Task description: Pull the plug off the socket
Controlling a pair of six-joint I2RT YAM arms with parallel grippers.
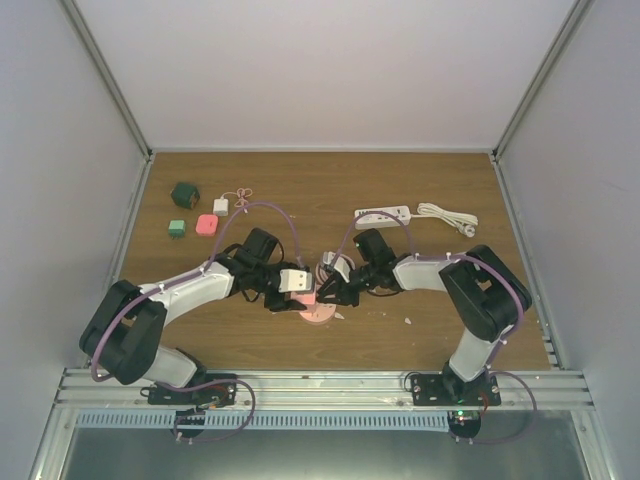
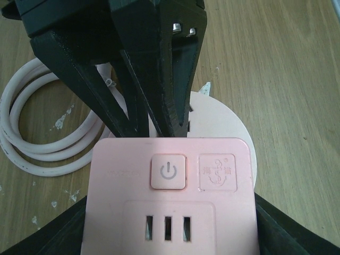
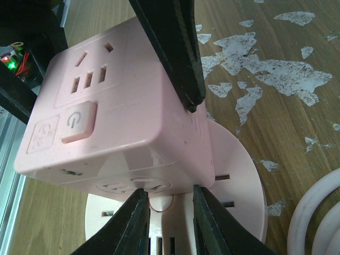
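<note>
A pink cube plug sits on a round pink socket disc at the table's middle front. My left gripper is shut on the cube's sides. In the left wrist view the cube fills the bottom between my fingers, with the disc behind it. My right gripper is part shut low on the disc. In the right wrist view my right gripper has its fingertips at the disc's flat top by the cube's lower edge, and the disc lies flat on the wood. A white cable coil lies beside it.
A white power strip and its coiled cord lie at the back right. A dark green cube, a small green block, a red-pink block and a white adapter lie at the back left.
</note>
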